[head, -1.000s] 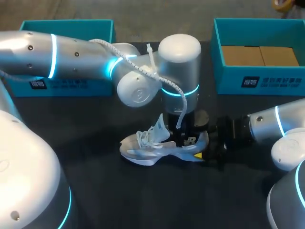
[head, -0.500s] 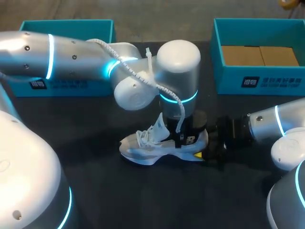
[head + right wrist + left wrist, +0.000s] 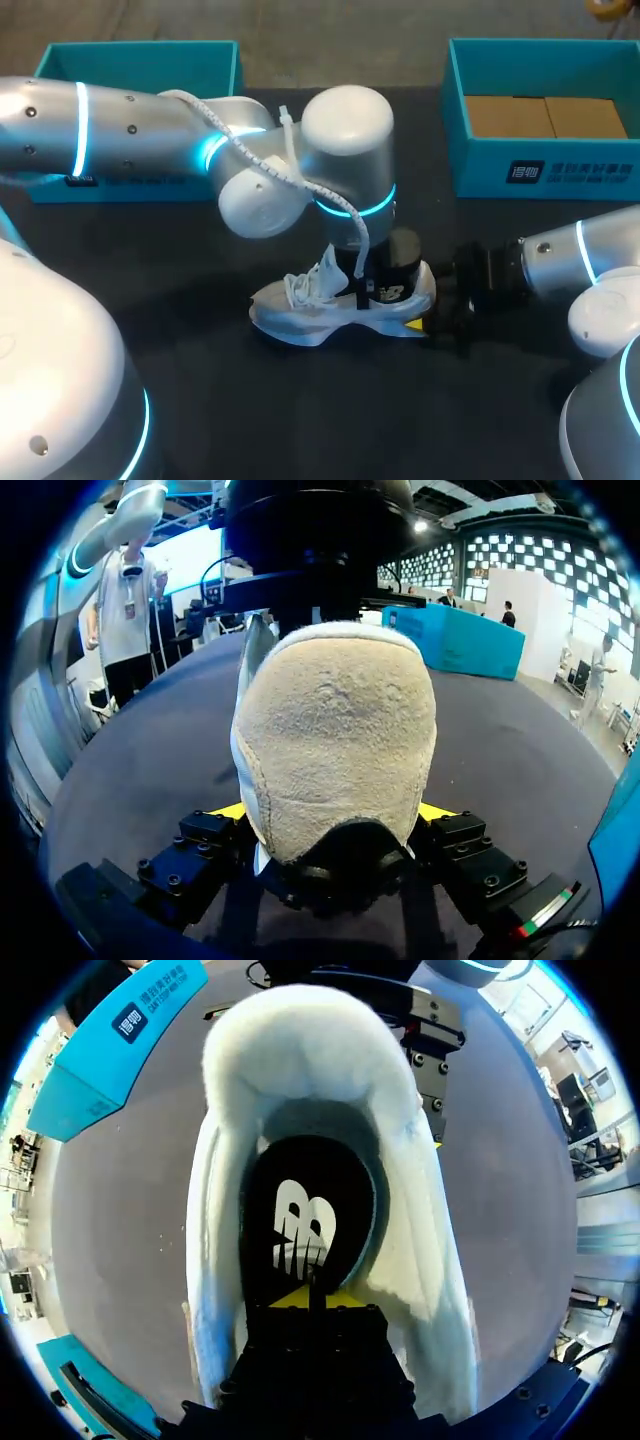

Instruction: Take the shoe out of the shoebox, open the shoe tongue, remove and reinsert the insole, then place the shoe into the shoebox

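Our right fingers point(image 3: 225, 811) clamped the padded heel of the light shoe point(image 3: 335, 730). Our left fingers point(image 3: 290, 1300) held the thin, floppy insole point(image 3: 305, 1210), pinched at its edge.

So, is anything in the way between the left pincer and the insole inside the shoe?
Nothing visible does. The left pincer sits in the opening of the shoe and holds the black insole by its edge. The right pincer clamps the heel from behind, outside the opening.
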### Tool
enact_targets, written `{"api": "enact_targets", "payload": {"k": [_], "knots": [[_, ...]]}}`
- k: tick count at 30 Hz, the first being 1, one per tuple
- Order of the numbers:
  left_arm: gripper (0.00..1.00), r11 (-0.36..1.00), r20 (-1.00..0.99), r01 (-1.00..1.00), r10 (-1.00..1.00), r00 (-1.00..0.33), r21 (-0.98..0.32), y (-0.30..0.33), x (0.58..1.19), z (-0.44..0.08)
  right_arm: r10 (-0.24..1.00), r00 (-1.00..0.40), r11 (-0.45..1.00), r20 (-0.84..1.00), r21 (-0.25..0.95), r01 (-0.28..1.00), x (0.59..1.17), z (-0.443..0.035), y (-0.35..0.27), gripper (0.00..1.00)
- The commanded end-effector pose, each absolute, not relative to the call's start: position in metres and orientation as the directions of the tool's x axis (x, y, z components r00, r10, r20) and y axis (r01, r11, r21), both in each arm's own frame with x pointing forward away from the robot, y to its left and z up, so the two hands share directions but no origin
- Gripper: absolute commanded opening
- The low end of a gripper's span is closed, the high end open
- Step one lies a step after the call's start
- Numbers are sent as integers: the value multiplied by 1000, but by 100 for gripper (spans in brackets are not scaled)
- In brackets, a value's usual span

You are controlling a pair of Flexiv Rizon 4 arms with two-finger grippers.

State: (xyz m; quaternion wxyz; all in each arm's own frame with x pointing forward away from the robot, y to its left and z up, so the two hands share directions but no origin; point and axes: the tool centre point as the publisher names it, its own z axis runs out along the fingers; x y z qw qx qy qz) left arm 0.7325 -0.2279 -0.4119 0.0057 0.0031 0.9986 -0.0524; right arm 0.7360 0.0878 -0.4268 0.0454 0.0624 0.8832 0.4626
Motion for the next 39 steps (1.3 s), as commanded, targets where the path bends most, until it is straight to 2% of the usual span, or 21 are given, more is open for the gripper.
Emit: {"api": "enact_targets", "payload": {"k": [1, 15, 39], "knots": [[0, 991, 36, 15, 20, -999, -131, -213, 741, -406, 154, -988, 571, -23, 818, 71, 736, -427, 87, 0], [0, 981, 139, 39, 66, -988, -191, -208, 734, -385, 154, -988, 571, -23, 818, 71, 736, -427, 87, 0], [0, 941, 155, 88, 145, -977, -326, -210, 717, -348, 154, -988, 571, -23, 818, 71, 736, -427, 87, 0]]}}
